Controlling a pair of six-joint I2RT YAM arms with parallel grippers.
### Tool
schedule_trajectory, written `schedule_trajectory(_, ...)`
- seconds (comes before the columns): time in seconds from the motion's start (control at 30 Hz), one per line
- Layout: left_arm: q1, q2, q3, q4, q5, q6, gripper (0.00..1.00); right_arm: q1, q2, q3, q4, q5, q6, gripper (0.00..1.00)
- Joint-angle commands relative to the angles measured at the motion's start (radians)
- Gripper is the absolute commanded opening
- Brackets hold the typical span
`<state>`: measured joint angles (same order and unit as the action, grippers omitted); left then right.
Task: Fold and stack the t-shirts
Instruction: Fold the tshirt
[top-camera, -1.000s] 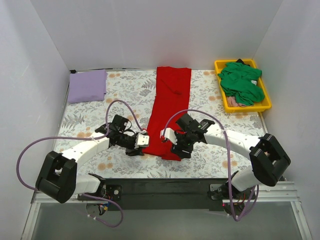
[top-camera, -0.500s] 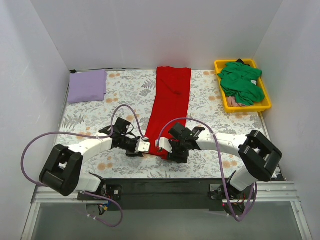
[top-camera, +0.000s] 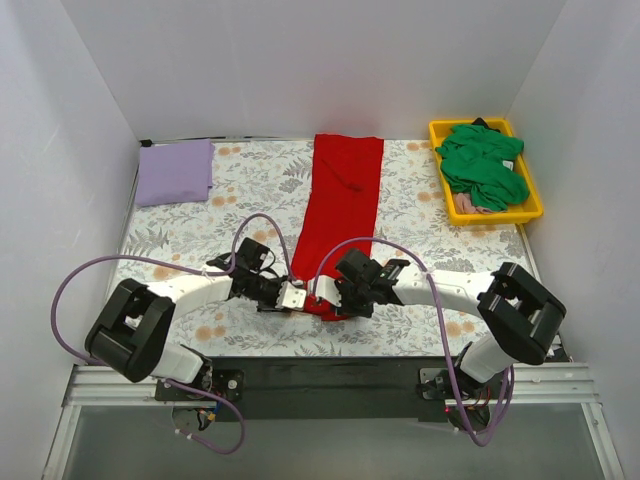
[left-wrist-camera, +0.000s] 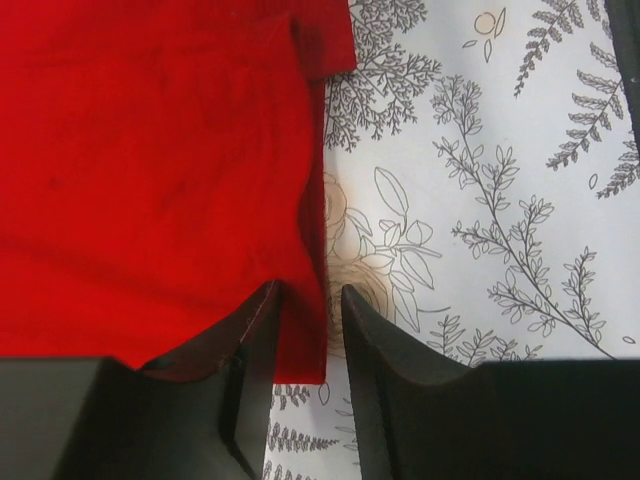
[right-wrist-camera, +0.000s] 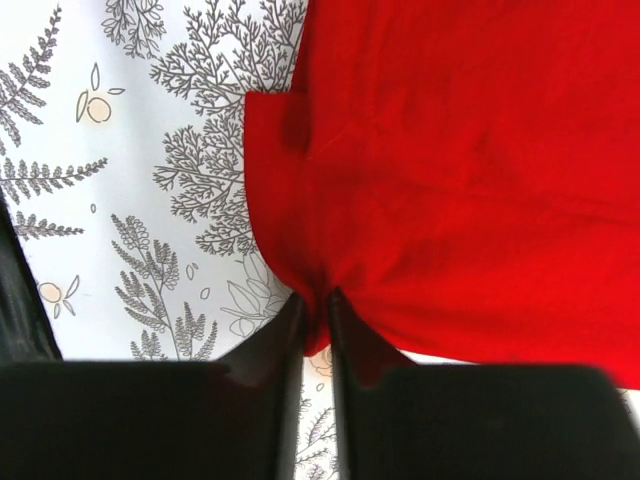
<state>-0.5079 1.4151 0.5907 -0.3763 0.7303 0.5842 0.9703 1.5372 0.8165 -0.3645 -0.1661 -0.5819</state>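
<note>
Right claw (right-wrist-camera: 315, 300) clenched, fingers almost meeting on a pinch of the red shirt (right-wrist-camera: 480, 150) at its near edge, with the cloth drawn into small creases just ahead of the tips. Left claw (left-wrist-camera: 310, 295) parted a little, set astride the shirt's near corner: one finger over the red, the other over the table cloth (left-wrist-camera: 480, 200), a strip of hem lying flat between them, no pinch to be seen.

Both down at table level, close side by side at the shirt's near end. Left arm (top-camera: 190, 290) stretched low toward the right, right arm (top-camera: 450, 290) stretched low toward the left, forearms nearly level.

Only from the wrists: the finger gaps, and a small step in the shirt's side edge ahead of each claw.

Only from above: shirt folded into a long narrow strip, running straight away from the claws to the table's far edge. Lavender shirt (top-camera: 175, 172) folded flat, well off to the far left of the claws. Green shirt (top-camera: 485, 165) heaped in the tray (top-camera: 497, 218), well off to the far right.
</note>
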Motion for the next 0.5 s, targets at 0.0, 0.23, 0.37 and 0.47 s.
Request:
schedule_trajectory(0.0,-0.041,0.012,-0.037,-0.004,-0.095,0.006,0.25,0.005,0.054,-0.068,-0.017,0.051,-0.013,0.14)
schedule_trajectory(0.23,-0.116,-0.024,-0.031,-0.067,-0.121,-0.035,0.0,0.007,0.009,-0.069,-0.063,0.024,-0.07,0.01)
schedule_trajectory(0.37,-0.171,-0.119,-0.012,-0.168,-0.077,-0.043,0.0,0.007,-0.069,-0.062,-0.122,-0.035,-0.119,0.01)
schedule_trajectory(0.47,-0.22,-0.228,0.011,-0.255,-0.011,-0.086,0.0,0.007,-0.136,-0.04,-0.18,-0.085,-0.147,0.01)
